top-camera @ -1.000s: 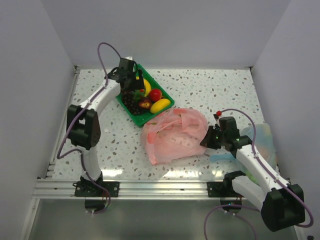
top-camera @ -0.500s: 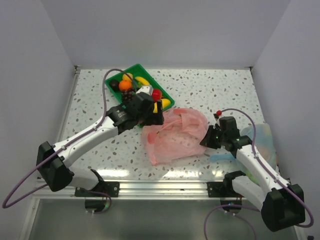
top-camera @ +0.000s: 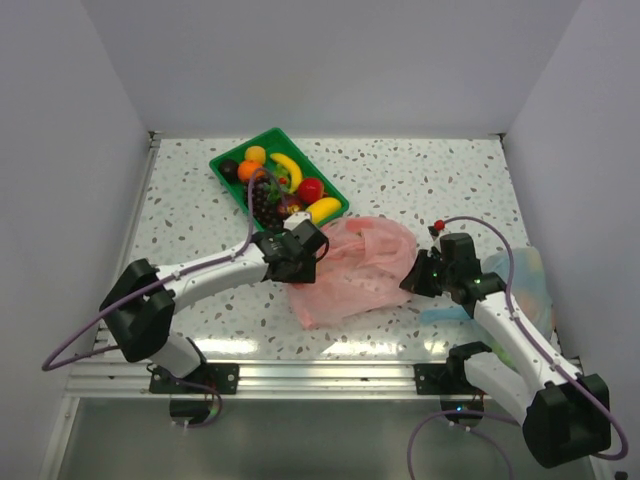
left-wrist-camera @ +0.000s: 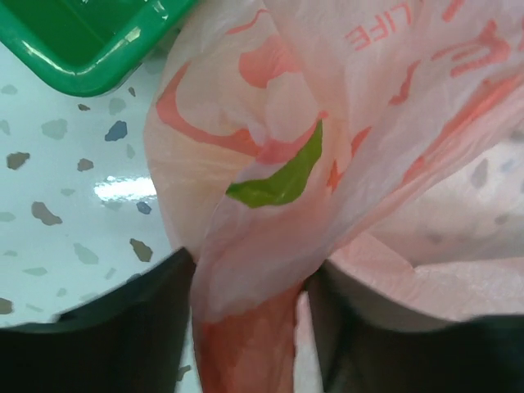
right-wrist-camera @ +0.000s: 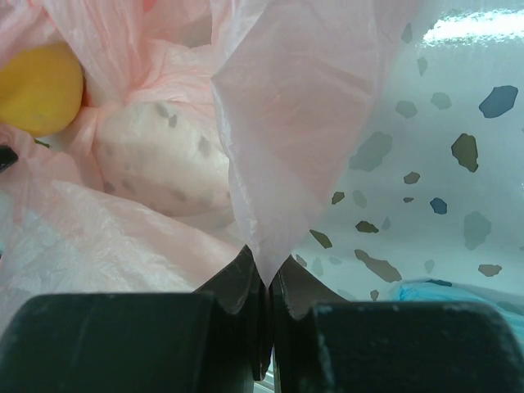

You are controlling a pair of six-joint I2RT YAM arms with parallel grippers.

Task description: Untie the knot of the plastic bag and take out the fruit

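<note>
The pink plastic bag lies crumpled mid-table. My left gripper is at its left edge, jaws pressed on both sides of a bunched fold of the bag. A green piece shows through the film just beyond that fold. At the bag's right edge my right gripper is shut on a thin point of the film. A yellow fruit shows behind the film. Orange, red apple, grapes and a yellow oval lie in the green tray. The knot is not in view.
The tray stands just behind the bag's left end and also holds a banana and a near-black round fruit. A pale blue bag lies at the right, beside my right arm. Walls close in the table on three sides.
My left arm has swung from the tray down to the bag's left edge, and its jaws have gone from wide open to closing on a fold. The right arm has not moved.
</note>
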